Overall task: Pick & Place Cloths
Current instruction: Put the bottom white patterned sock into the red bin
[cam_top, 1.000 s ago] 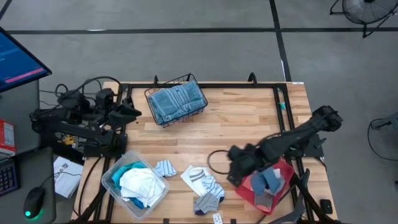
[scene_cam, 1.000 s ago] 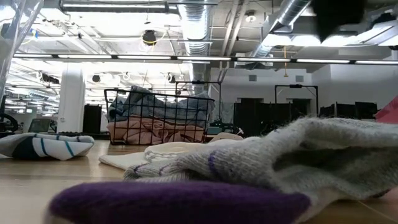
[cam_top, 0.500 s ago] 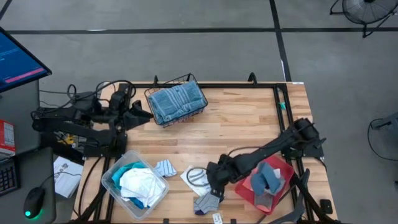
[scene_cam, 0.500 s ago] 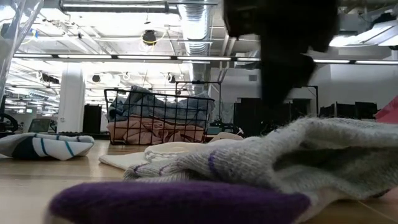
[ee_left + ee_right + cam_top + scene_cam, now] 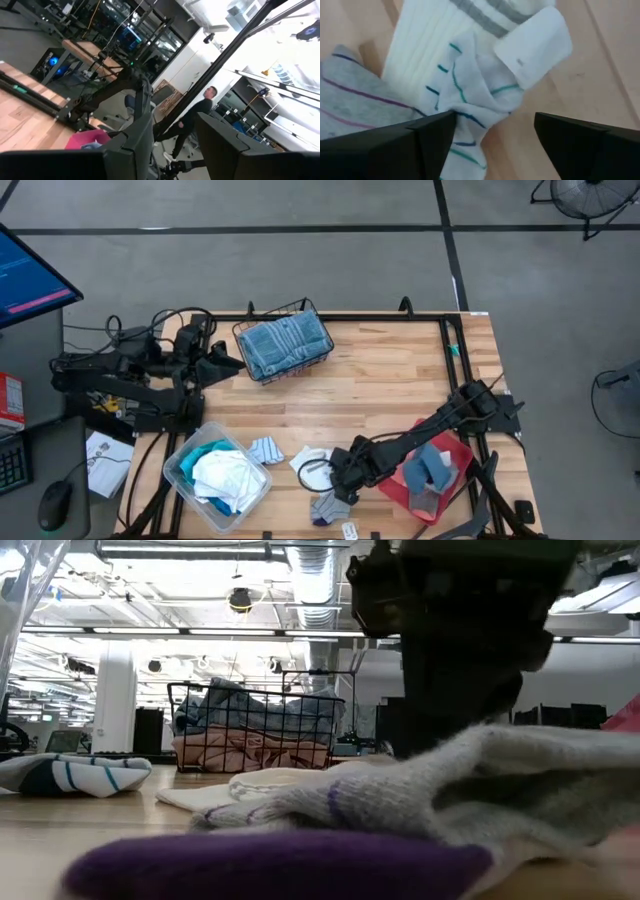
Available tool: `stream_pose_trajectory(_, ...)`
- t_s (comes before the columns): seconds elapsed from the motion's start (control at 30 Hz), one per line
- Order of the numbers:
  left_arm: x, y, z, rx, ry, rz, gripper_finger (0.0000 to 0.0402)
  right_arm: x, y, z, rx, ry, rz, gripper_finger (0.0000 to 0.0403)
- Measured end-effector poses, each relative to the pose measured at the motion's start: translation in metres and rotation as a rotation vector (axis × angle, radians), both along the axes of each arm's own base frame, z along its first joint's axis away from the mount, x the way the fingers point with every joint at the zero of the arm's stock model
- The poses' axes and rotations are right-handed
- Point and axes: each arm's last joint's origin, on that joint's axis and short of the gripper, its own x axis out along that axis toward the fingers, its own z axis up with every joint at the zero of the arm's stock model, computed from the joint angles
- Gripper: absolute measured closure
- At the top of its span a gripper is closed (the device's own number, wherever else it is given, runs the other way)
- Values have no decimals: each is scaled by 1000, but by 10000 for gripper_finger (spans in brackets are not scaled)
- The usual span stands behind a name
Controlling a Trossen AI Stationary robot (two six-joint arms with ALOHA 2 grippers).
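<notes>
Several socks lie near the table's near edge: a white one with grey bands, a white one with teal and blue dashes point(image 5: 318, 462) point(image 5: 470, 95), a grey one with purple stripes point(image 5: 330, 506) point(image 5: 450, 790), and a blue-striped one point(image 5: 265, 450). My right gripper point(image 5: 338, 482) point(image 5: 492, 145) is low over the dashed white sock, open, a finger on either side of its bunched middle. My left gripper point(image 5: 236, 364) point(image 5: 175, 140) hangs open by the black wire basket point(image 5: 285, 340), which holds a grey-blue towel point(image 5: 285, 342). White and turquoise cloths fill a clear bin point(image 5: 215, 475). Grey and navy socks lie on the red tray point(image 5: 440, 480). My right gripper comes down from above with open fingers on either side of the bunched middle of the dashed white sock point(image 5: 475, 100), which lies partly on the grey-banded one, against the grey sock point(image 5: 355, 105). Whether the fingers point(image 5: 425, 142) touch the cloth, I cannot tell.
A dark cable loop point(image 5: 312, 472) hangs above the grey-banded white sock beside my right gripper. A small white tag point(image 5: 349, 530) sits at the near edge. Bare wood stretches across the table's middle point(image 5: 380, 380). A person in dark clothes point(image 5: 192, 122) stands in the room beyond.
My right gripper has swung from over the red tray toward the table's left and near edge and come down over the socks. My left gripper has moved right, toward the wire basket. In the low view the grey sock has shifted slightly.
</notes>
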Motion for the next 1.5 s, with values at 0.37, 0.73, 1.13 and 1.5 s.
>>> stream_pose_trajectory(0.37,-8,1,4,0,-35,0,264,4,-11,4,49,26,-53,388)
stream_pose_trajectory(0.73,-10,1,4,3,-37,1,264,6,-25,62,-50,89,4,400)
stream_pose_trajectory(1.13,-11,1,5,44,-53,7,264,-61,-30,163,-103,132,-116,402)
stream_pose_trajectory(1.5,-13,1,6,42,-61,11,264,-136,3,197,11,162,-258,403)
